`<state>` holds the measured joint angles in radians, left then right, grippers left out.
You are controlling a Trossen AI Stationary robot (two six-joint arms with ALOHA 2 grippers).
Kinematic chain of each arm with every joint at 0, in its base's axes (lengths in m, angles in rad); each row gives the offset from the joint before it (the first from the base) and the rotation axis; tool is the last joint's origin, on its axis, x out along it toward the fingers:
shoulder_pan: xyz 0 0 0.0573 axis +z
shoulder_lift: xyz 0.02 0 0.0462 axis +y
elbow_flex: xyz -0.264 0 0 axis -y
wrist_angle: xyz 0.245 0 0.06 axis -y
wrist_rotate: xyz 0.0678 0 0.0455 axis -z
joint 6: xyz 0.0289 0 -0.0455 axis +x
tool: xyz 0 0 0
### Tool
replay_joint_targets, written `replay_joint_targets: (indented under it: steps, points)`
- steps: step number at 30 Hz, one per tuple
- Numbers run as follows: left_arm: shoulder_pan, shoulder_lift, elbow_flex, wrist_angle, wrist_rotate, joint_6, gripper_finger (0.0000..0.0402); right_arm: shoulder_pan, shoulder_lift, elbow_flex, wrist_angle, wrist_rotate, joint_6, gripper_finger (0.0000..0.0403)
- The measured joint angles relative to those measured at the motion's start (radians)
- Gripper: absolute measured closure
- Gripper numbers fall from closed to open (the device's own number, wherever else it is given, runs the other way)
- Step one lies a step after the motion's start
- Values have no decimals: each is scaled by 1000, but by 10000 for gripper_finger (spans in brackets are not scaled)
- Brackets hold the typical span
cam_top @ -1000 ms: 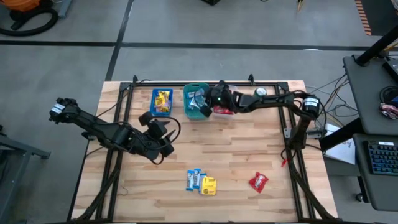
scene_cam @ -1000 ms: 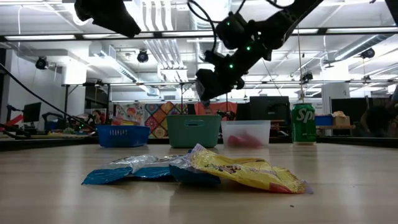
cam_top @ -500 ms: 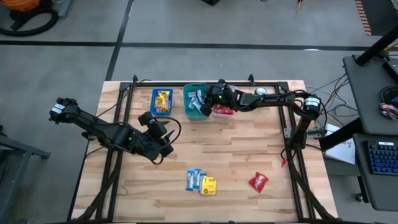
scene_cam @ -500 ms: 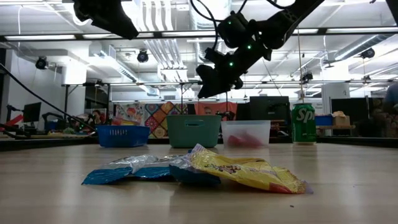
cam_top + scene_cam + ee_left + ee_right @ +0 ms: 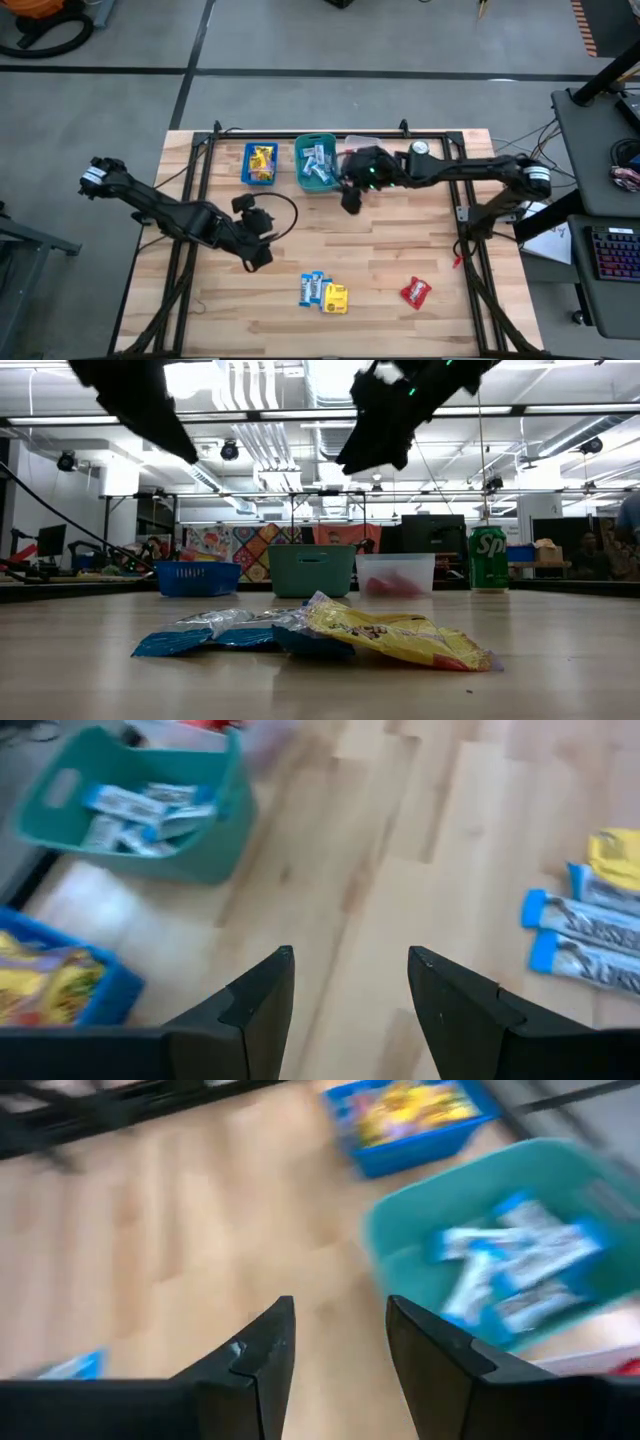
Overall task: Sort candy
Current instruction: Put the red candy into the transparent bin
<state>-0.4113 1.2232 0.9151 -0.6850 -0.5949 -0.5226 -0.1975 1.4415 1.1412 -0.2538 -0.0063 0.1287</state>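
Three bins stand in a row along the far edge of the wooden worktop (image 5: 400, 240): a blue bin (image 5: 259, 164) holding yellow candy, a teal bin (image 5: 316, 163) holding several light blue-white packets, and a clear bin (image 5: 395, 574) with red candy showing through its wall in the low view. A green soda can (image 5: 488, 559) stands just beside the clear bin.

Five loose packets lie on the near half of the worktop. Three blue-white packets (image 5: 314, 290) lie side by side, a yellow packet (image 5: 336, 298) touches them, and one red packet (image 5: 415, 292) lies well apart toward the right side.

The right tool (image 5: 351, 198) hangs above the bare wood just in front of the teal and clear bins. Its two fingers (image 5: 260, 1355) stand apart with nothing between them; its wrist camera looks over the teal bin and the blue bin beyond.

The left tool (image 5: 262, 255) hovers over the worktop between the blue bin and the loose blue-white packets. Its fingers (image 5: 262, 998) are spread apart and hold nothing, with plain wood showing in the gap.
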Motion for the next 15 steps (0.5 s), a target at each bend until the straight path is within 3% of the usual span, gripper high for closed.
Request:
replay_joint_targets:
  steps: [10,15]
  points:
    - [0,0,-218,514,171,218,221,218,-69,0,-153,-39,108,250]
    - [0,0,-304,702,192,244,221,309,-65,0,-165,-39,142,250]
